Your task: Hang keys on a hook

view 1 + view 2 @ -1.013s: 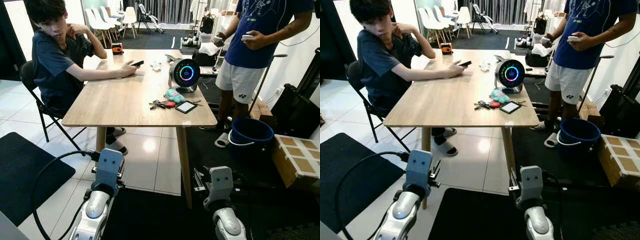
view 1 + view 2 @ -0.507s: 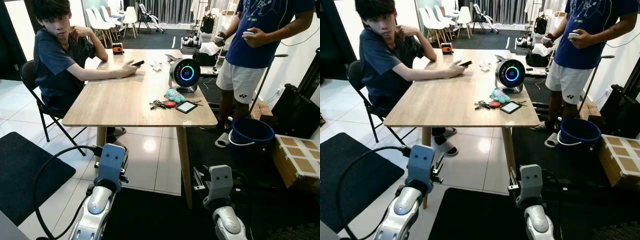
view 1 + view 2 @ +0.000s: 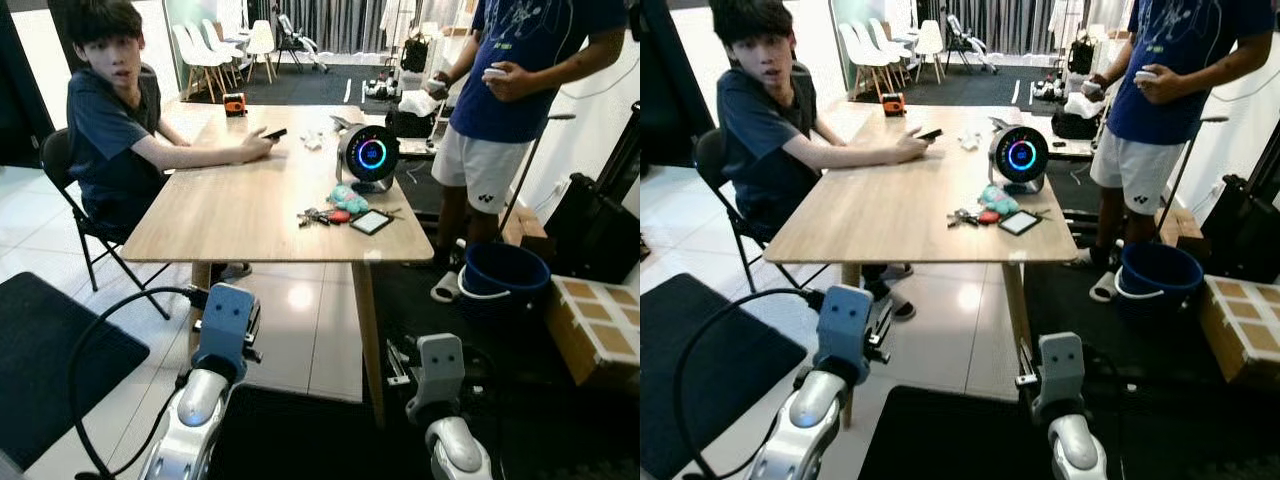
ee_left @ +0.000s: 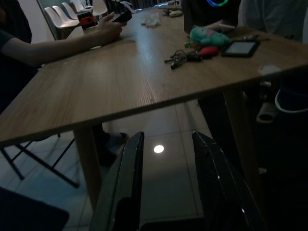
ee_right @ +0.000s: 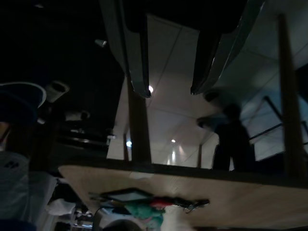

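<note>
A bunch of keys [image 3: 312, 215] with a red tag lies on the wooden table [image 3: 250, 200], near its front right corner. The keys [image 4: 179, 57] lie well ahead of my left gripper [image 4: 166, 142], which is open, empty and held a little higher than the table's edge. My left arm [image 3: 225, 325] is raised in front of the table's left leg. My right gripper [image 5: 171, 89] is also open and empty, at about table-top height, and its wrist view takes in the keys [image 5: 192, 204] and the table's underside. The right arm [image 3: 440, 370] hangs beside the right table leg.
A teal toy [image 3: 348, 197], a small dark tablet [image 3: 371, 221] and a round glowing device [image 3: 368, 157] sit by the keys. One person [image 3: 110, 130] sits at the table's left; another [image 3: 500, 100] stands at its right. A blue bucket [image 3: 503, 275], a cardboard box [image 3: 595, 325] and a black mat [image 3: 50, 370] are on the floor.
My left arm has risen a little toward the table. The seated person has turned the head toward me. The view has shifted slightly; the keys lie where they were.
</note>
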Available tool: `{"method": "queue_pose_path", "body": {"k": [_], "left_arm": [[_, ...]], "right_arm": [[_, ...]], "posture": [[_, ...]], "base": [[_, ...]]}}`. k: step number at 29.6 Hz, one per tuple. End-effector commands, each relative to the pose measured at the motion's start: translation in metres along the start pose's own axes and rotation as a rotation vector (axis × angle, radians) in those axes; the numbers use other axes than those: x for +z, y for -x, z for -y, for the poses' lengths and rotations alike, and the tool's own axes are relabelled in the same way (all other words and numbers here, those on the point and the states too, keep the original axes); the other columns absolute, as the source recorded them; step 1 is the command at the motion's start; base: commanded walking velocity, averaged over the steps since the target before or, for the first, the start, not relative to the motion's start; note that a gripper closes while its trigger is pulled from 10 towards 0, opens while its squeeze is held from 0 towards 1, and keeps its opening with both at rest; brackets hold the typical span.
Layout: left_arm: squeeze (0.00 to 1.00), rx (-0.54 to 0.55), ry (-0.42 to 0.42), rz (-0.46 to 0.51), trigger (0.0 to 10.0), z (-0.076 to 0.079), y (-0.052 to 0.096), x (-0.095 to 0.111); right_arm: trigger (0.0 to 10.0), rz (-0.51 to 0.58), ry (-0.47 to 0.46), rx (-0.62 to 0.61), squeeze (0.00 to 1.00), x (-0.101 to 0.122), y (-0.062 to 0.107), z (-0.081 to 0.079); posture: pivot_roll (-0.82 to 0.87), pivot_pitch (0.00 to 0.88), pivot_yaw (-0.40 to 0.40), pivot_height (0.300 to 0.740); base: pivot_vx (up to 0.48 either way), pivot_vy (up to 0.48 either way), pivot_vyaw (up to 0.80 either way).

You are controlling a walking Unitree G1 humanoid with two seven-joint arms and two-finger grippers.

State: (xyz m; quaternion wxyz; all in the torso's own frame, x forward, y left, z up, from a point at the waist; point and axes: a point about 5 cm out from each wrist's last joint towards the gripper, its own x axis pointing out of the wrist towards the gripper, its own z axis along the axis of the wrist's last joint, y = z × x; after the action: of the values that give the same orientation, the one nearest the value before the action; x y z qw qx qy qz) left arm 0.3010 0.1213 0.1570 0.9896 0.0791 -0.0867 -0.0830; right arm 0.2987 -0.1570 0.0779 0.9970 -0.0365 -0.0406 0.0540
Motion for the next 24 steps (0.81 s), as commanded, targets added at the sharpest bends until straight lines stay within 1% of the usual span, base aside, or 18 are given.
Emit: {"method": "queue_pose_path", "body": {"k": [1, 16, 21, 24], "left_arm": [[0.0, 0.013, 0.014, -0.02, 10.0, -0.0036, 0.0031, -0.0036], [0.0, 0.013, 0.019, -0.023, 10.0, -0.0027, 0.0032, -0.0027], [0.0, 0.015, 0.022, -0.024, 10.0, -0.0029, 0.003, -0.0025], [0.0, 0.016, 0.026, -0.028, 10.0, -0.0028, 0.0033, -0.0025]], "right_arm": [[10.0, -0.001, -0.012, 0.023, 0.0, 0.0008, -0.0008, -0.0078], [10.0, -0.011, -0.009, 0.028, 0.0, -0.0005, 0.0001, -0.0083], [10.0, -0.012, -0.008, 0.03, 0.0, -0.0003, 0.0, -0.0087], [10.0, -0.015, -0.007, 0.031, 0.0, -0.0009, 0.0004, -0.0087]], "posture": [[0.07, 0.084, 0.012, 0.74], [0.07, 0.085, 0.012, 0.74], [0.07, 0.086, 0.012, 0.74], [0.07, 0.086, 0.012, 0.74]], "base": [[0.48, 0.0, 0.0], [0.471, 0.0, 0.0], [0.418, 0.0, 0.0], [0.266, 0.0, 0.0]]}}
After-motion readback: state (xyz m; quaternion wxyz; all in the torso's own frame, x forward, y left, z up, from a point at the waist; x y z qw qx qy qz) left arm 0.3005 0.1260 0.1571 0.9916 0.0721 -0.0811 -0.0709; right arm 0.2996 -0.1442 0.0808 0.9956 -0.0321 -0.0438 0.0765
